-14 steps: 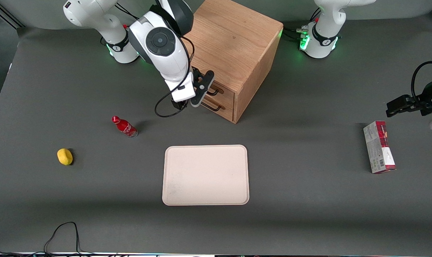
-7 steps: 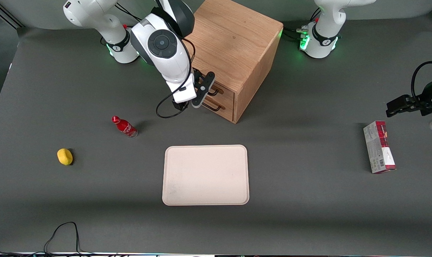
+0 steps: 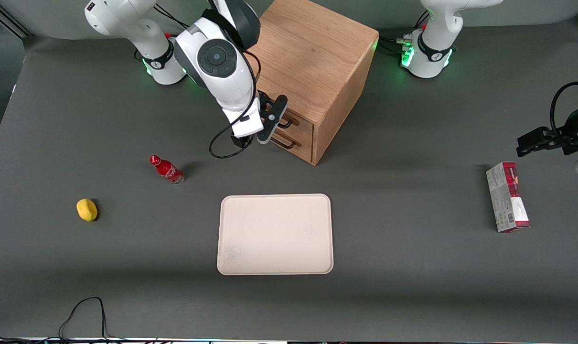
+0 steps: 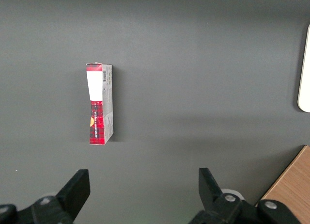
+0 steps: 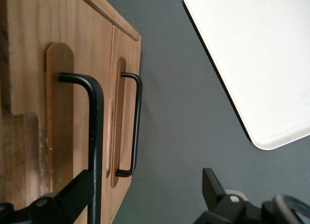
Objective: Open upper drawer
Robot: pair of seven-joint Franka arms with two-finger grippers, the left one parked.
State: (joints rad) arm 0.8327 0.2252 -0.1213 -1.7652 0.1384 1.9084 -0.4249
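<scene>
The oak cabinet (image 3: pixel 313 57) stands at the table's back with both drawers shut. The upper drawer (image 3: pixel 302 120) has a long black bar handle (image 3: pixel 289 122); the lower twin drawer (image 3: pixel 299 143) sits under it. My right gripper (image 3: pixel 273 122) is open, right in front of the drawer fronts at the upper handle's height. In the right wrist view the gripper (image 5: pixel 145 179) stands with its jaws wide apart. The upper drawer (image 5: pixel 29 78) shows with its handle (image 5: pixel 95 132) running down between them, close against one finger (image 5: pixel 72 195). The lower drawer's handle (image 5: pixel 137 122) is outside the grip.
A beige tray (image 3: pixel 275 234) lies nearer the front camera than the cabinet. A red bottle (image 3: pixel 166 169) and a yellow fruit (image 3: pixel 87 209) lie toward the working arm's end. A red and grey box (image 3: pixel 507 197) lies toward the parked arm's end.
The right gripper has stayed in place at the drawer fronts. It has held still in the last half second. Both drawers stay shut.
</scene>
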